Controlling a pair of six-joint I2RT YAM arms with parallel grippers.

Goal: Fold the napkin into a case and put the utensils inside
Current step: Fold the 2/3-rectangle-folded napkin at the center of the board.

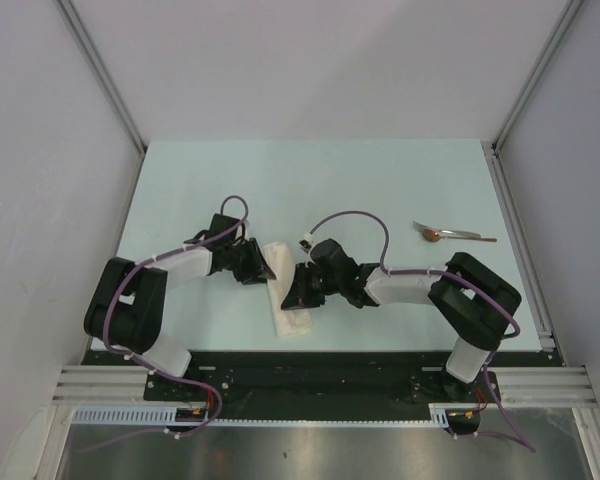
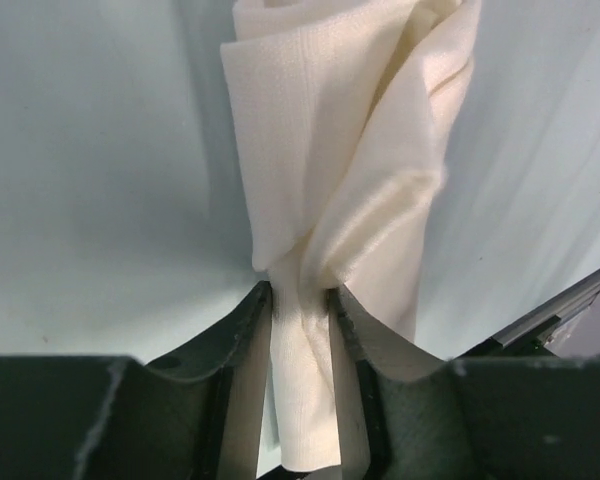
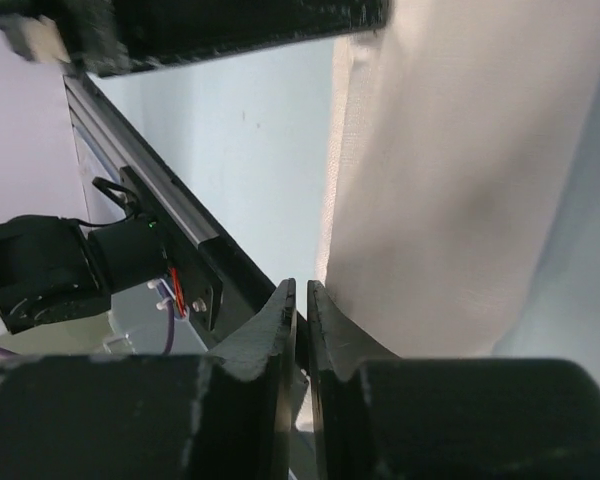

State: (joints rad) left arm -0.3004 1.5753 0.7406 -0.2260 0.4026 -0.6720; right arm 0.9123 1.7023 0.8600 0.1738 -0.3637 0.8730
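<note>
Pinching a bunched part of the napkin's long left side, the left gripper [image 2: 300, 295] has cloth squeezed between its 2 fingers, the rest fanning away from it in loose folds; from above, the napkin [image 1: 290, 320] lies as a narrow folded strip on the table [image 1: 380, 180], between the left gripper [image 1: 265, 265] and the right gripper [image 1: 298, 290]; the right gripper [image 3: 300, 290] has its jaws drawn almost together (only a thin slit shows), the napkin's [image 3: 450, 180] edge just beside their tips; whether any cloth is caught there I cannot tell; the spoon [image 1: 455, 235] lies well apart, towards the table's right side.
</note>
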